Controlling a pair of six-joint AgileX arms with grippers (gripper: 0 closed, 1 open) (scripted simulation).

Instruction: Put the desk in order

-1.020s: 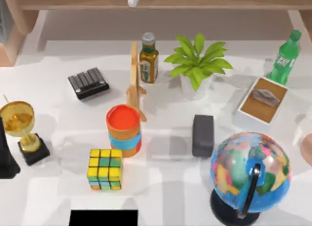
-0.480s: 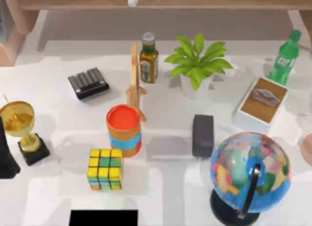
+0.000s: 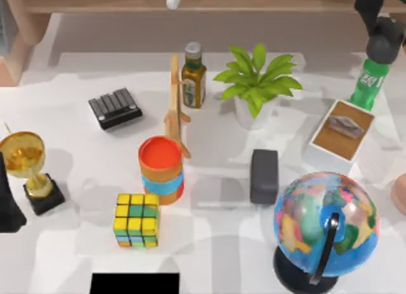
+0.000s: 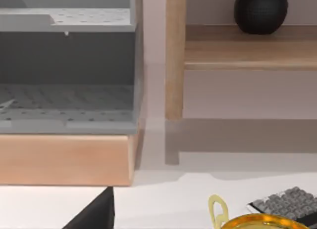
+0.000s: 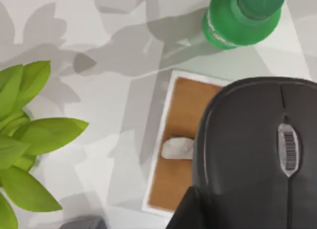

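Moved in with the right gripper (image 3: pixel 384 43) at the far right of the top view, above the green bottle (image 3: pixel 368 84); half a second before, had nothing over that corner. Left everything else standing as it was. Seemed clamped on a black mouse (image 5: pixel 257 155), held close under the right wrist camera with a dark finger at its near edge. Read this as a carry under way, with the mouse off the desk (image 3: pixel 216 141) and probably bound for the shelf (image 3: pixel 114 0) behind. Kept the left arm (image 3: pixel 7 208) parked at the left edge beside the trophy (image 3: pixel 25 160). Had the desk spread well below the right gripper, not touching it, with bottle, tray (image 5: pixel 178 140) and plant (image 5: pixel 25 140) directly beneath. Still had plenty to sort there.
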